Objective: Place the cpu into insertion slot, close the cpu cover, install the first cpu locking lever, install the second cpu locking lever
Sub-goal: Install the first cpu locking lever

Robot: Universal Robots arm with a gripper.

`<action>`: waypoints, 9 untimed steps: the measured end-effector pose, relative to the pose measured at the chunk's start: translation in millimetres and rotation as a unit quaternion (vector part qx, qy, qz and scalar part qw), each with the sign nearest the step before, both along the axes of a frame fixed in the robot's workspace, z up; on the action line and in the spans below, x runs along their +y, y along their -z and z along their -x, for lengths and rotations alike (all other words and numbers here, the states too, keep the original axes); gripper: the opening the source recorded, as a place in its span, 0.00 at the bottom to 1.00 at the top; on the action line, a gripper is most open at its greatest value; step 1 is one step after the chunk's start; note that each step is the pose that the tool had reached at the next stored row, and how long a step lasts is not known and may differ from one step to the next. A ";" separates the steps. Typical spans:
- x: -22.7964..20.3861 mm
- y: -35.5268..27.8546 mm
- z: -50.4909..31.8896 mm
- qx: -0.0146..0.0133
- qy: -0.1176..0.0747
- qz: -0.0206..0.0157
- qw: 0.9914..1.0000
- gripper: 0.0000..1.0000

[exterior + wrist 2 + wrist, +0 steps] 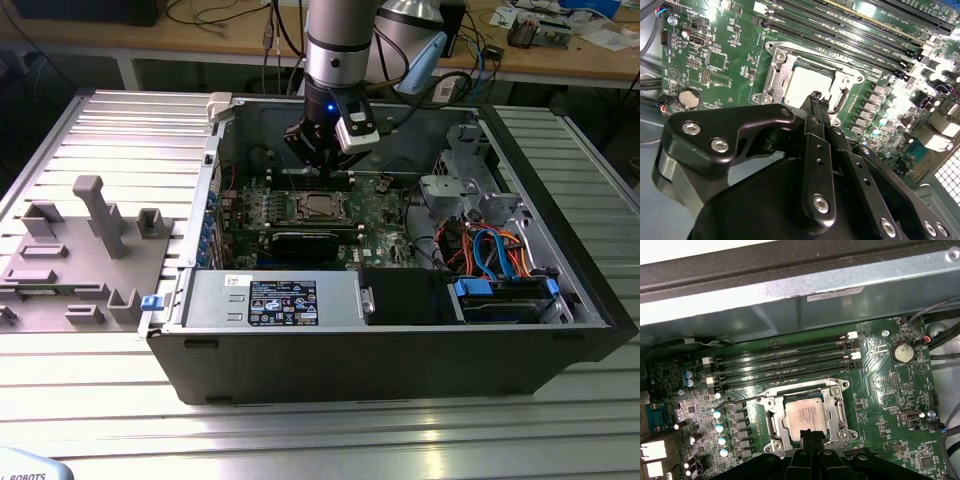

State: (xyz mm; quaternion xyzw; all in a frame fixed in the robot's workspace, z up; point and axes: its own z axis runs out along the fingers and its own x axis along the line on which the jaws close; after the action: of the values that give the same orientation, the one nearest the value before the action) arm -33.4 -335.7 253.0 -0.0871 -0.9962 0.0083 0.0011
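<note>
The cpu (802,412) (805,85) lies flat in the insertion slot (318,205) on the green motherboard, its silver-grey top facing up. The cpu cover (771,417) (776,80) is down around it, a silvery frame on the chip's edges. A thin wire lever (737,402) juts out beside the socket. My gripper (810,433) (815,96) (322,165) hangs just above the socket's edge. Its two black fingers are pressed together, shut, with nothing between them.
Long black memory slots (785,357) run beside the socket, and a coin battery (902,352) sits further off. The case wall (840,295) rises close behind. A power supply (280,300), a drive cage with cables (500,260) and a grey fixture block (90,250) surround the board.
</note>
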 end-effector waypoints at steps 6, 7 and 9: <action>0.0 0.0 0.0 0.000 -0.004 0.000 1.000 0.11; 0.0 0.0 0.0 0.000 -0.004 0.000 1.000 0.11; 0.0 0.0 0.0 0.000 -0.006 0.000 1.000 0.11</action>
State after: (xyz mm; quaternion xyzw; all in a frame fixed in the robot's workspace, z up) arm -33.4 -335.7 253.0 -0.0813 -0.9967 0.0083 0.0010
